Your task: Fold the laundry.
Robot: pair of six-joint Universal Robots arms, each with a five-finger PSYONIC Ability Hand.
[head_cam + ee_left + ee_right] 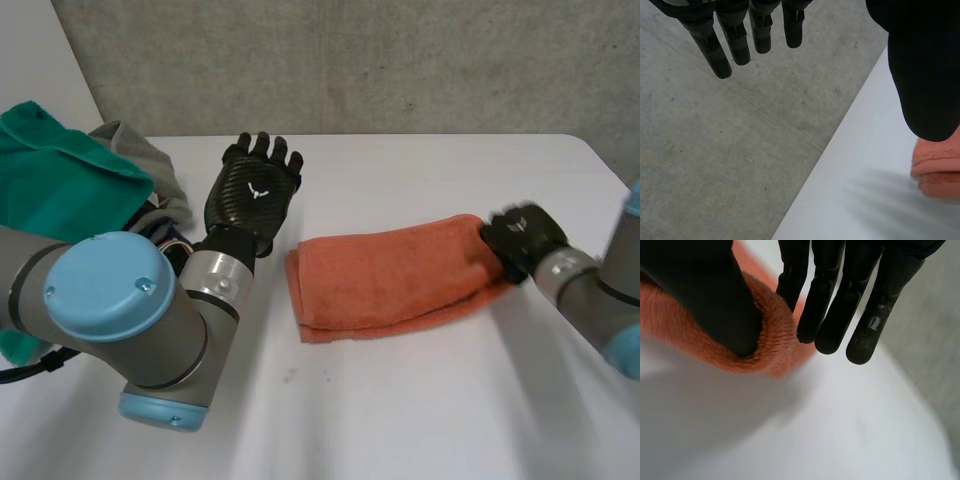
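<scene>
1. Lying folded on the white table (420, 410), a single orange towel (390, 280) sits a little right of the middle, its long side running across, with stacked layers showing at its left end.
2. At the towel's right end is the right hand (520, 238). In the right wrist view its thumb (710, 300) presses into the plush fold of the towel (772, 342) while the straight fingers (815, 315) lie against the fold's other side, so the end is pinched between them.
3. Left of the towel and apart from it, the left hand (255, 195) hovers with its back upward. Its fingers (715, 50) are straight and slightly fanned and hold nothing. By its thumb, the left wrist view catches one corner of the towel (937, 157).
4. At the table's far left corner, behind the left arm (110, 285), two more cloths lie heaped: a teal cloth (60, 180) and a grey cloth (150, 160) touching it.
5. Beyond the table's far edge is grey concrete (400, 60).
6. Counted: one towel, two heaped cloths, two hands.
</scene>
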